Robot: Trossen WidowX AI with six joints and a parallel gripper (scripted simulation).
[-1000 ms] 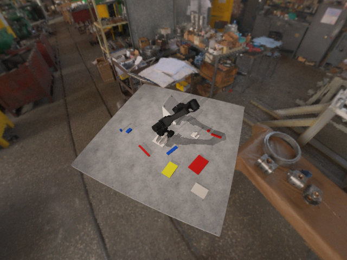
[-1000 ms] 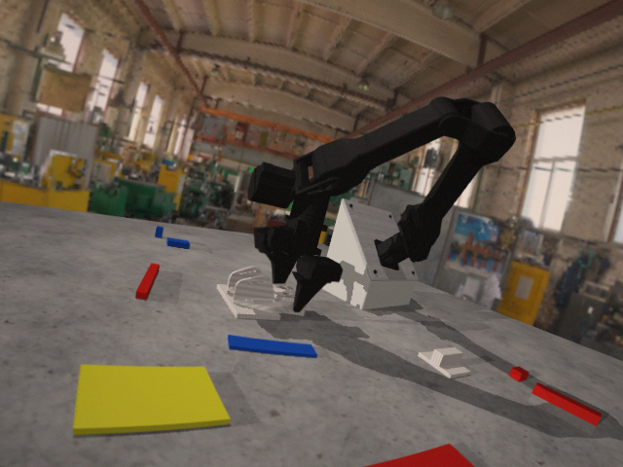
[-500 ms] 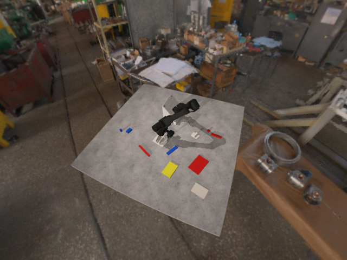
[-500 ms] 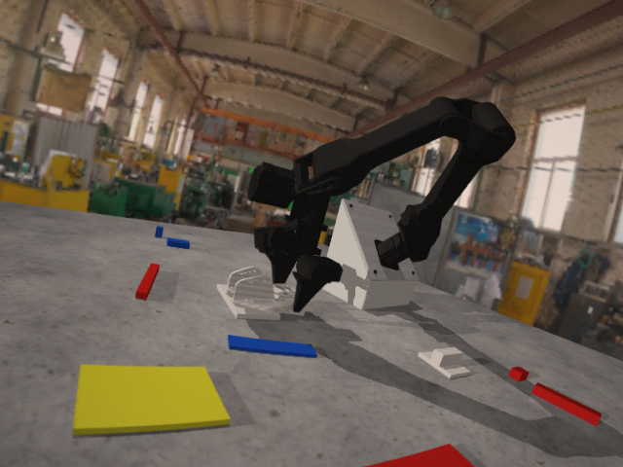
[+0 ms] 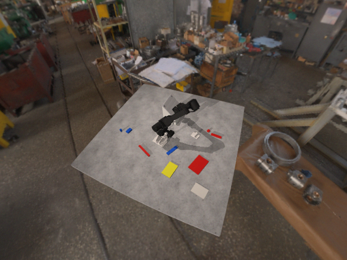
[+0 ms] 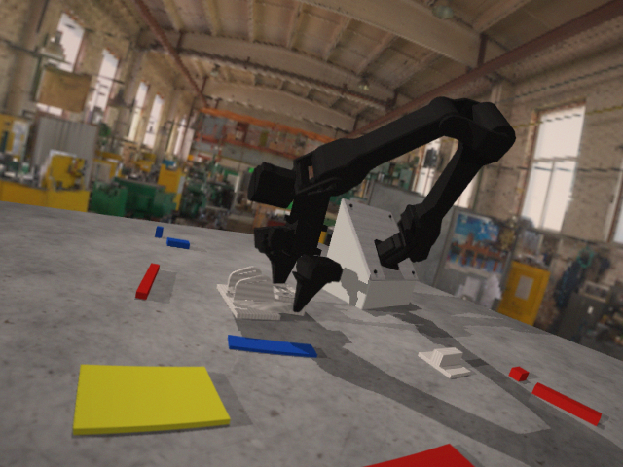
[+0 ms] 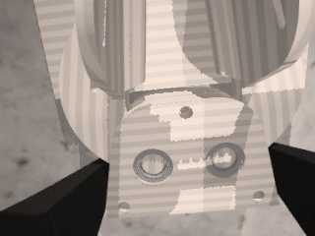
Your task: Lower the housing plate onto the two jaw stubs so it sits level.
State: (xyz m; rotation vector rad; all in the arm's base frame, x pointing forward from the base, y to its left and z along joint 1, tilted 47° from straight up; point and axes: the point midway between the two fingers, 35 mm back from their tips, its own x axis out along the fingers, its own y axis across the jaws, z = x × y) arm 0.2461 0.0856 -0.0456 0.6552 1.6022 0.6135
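Note:
My gripper [image 5: 165, 136] [image 6: 289, 296] [image 7: 183, 157] is shut on the housing plate [image 7: 197, 129], one black fingertip at each side edge. The plate is pale, with a rounded far end, two large ringed holes and several small holes. It lies over the near end of the two jaws. The left jaw [image 7: 110, 39] and the right jaw [image 7: 261, 49] run away from it on the pale base [image 6: 256, 317] [image 7: 48, 29]. Pale round shapes show inside the large holes. The plate's underside is hidden, so I cannot tell whether it is fully seated.
A blue bar [image 5: 172, 150] [image 6: 272, 346] lies just in front of the base. A red bar [image 5: 144, 150] [image 6: 147, 281] lies to its left. A yellow plate [image 5: 169, 169] [image 6: 145, 399] lies nearer the front. A small pale block [image 5: 195, 135] [image 6: 447, 359] lies to the right.

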